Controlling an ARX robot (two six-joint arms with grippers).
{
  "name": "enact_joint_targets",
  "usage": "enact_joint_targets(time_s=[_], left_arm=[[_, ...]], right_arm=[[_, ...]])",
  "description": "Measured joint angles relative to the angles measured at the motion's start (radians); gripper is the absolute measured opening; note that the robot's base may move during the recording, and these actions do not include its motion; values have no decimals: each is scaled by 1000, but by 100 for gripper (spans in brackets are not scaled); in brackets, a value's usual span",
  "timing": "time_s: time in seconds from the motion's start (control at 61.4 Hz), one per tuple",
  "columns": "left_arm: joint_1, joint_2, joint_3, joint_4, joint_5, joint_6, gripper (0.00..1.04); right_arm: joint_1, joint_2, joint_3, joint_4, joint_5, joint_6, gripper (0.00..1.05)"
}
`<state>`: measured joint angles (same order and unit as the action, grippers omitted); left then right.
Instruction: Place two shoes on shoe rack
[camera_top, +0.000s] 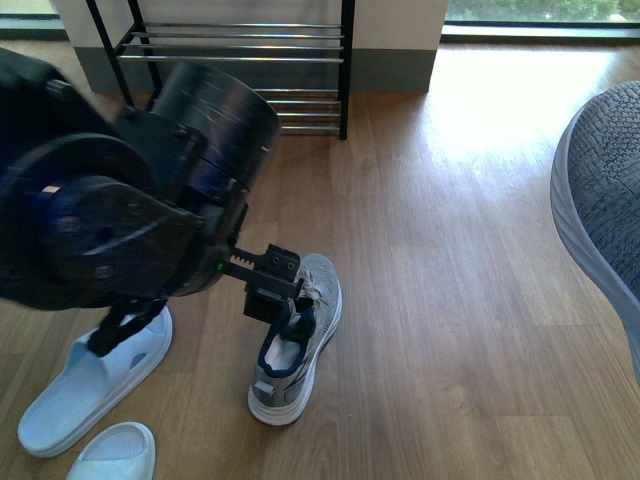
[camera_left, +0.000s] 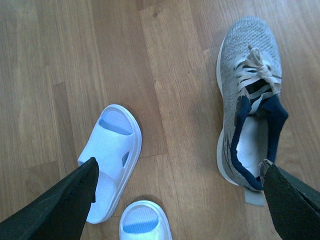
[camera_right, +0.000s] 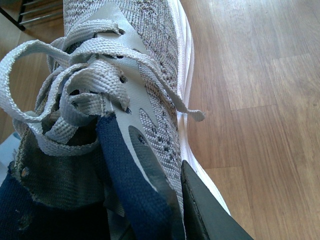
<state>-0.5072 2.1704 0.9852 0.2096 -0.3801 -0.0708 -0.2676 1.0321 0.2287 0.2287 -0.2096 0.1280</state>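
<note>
The left hand (camera_left: 180, 165) is spread wide just over a grey shoe (camera_top: 296, 342) lying on the floor (camera_top: 450, 300). The right hand (camera_right: 197, 205) holds the other shoe (camera_right: 150, 75) up.

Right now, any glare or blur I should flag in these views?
Front view: sun glare bleaches the floor by the window, and the left arm looks blurred. Left wrist view: even and sharp. Right wrist view: the held sneaker crowds the frame.
</note>
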Motion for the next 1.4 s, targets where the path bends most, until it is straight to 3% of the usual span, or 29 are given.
enact_joint_targets(time_s=[0.309,0.651,1.173,1.401], left_arm=[[4,364,357,-146,-65,171,95],[-35,652,612,-232,-8,137,95],[-64,544,565,-240,120,113,95],[-72,549,566,-256,40,111,95]], right_arm=[[0,0,0,0,0,0,1],[0,0,0,0,0,0,1],[0,0,0,0,0,0,1],[0,0,0,0,0,0,1]])
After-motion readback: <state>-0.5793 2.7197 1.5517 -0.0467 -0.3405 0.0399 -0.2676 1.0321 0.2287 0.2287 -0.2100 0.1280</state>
